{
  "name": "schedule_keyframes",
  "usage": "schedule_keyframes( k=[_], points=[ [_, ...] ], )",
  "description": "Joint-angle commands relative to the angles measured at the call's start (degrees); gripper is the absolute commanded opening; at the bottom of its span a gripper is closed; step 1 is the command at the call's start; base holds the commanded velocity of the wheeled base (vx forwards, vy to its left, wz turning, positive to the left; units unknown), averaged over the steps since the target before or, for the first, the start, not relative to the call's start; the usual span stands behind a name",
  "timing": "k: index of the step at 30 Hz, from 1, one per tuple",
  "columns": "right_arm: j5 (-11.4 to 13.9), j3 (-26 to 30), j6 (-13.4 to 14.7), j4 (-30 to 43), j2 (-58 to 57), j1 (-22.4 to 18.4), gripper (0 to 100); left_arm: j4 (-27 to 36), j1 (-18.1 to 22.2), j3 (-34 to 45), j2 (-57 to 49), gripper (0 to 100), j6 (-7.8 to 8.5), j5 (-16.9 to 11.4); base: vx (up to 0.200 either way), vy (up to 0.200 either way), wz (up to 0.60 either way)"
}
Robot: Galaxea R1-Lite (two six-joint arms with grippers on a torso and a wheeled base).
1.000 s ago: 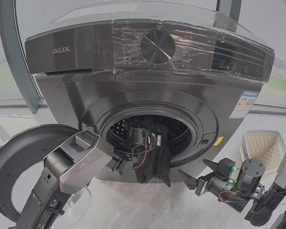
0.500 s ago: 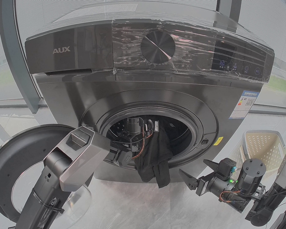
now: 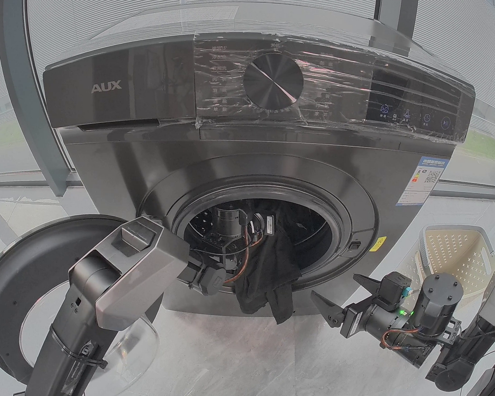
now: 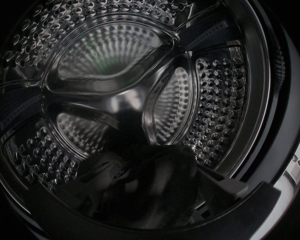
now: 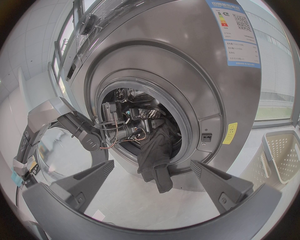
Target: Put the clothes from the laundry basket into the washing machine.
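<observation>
The grey washing machine [image 3: 151,165] stands with its round opening uncovered. A dark garment [image 3: 269,272] is draped over the lower rim of the opening, part inside and part hanging down the front. My left gripper [image 3: 268,223] is inside the opening at the garment's top end. In the left wrist view it faces the steel drum [image 4: 109,56] with the cloth [image 4: 162,187] bunched low between spread fingers [image 4: 222,187]; it looks open. My right gripper [image 3: 336,288] hangs open and holds nothing, low to the right of the opening. The right wrist view shows the garment [image 5: 154,153] hanging from the rim.
The machine's door [image 3: 23,285] is swung wide open at the lower left, beside my left arm. A cream perforated laundry basket [image 3: 455,257] stands on the floor at the right, behind my right arm. Pale floor lies in front of the machine.
My left gripper has risen and gone a little deeper into the opening. The garment's upper part went in with it and its hanging end lifted slightly. The right arm has barely moved.
</observation>
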Motion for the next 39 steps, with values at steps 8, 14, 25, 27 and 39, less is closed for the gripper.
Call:
schedule_keyframes(
  k=[8,14,25,27,39],
  points=[
    [0.1,0.0,0.0,-0.1,0.2,0.0,100,2.1,-1.8,12.4,-3.3,100,-0.09,-3.3,0.0,0.0,0.0],
    [0.2,0.0,0.0,0.0,0.3,0.0,100,1.4,-1.9,16.8,-2.7,100,-0.18,-6.0,0.0,0.0,0.0],
    [0.3,0.0,0.0,-0.1,0.3,0.1,100,1.5,-1.4,14.5,0.2,0,0.18,-5.7,0.0,0.0,0.0],
    [0.3,0.0,0.0,-0.1,0.3,0.1,100,1.4,-1.2,12.0,0.3,0,-0.09,-5.2,0.0,0.0,0.0],
    [0.3,0.0,0.0,-0.1,0.3,0.0,100,1.5,1.2,-5.3,4.2,0,-0.97,2.0,0.0,0.0,0.0]
  ],
)
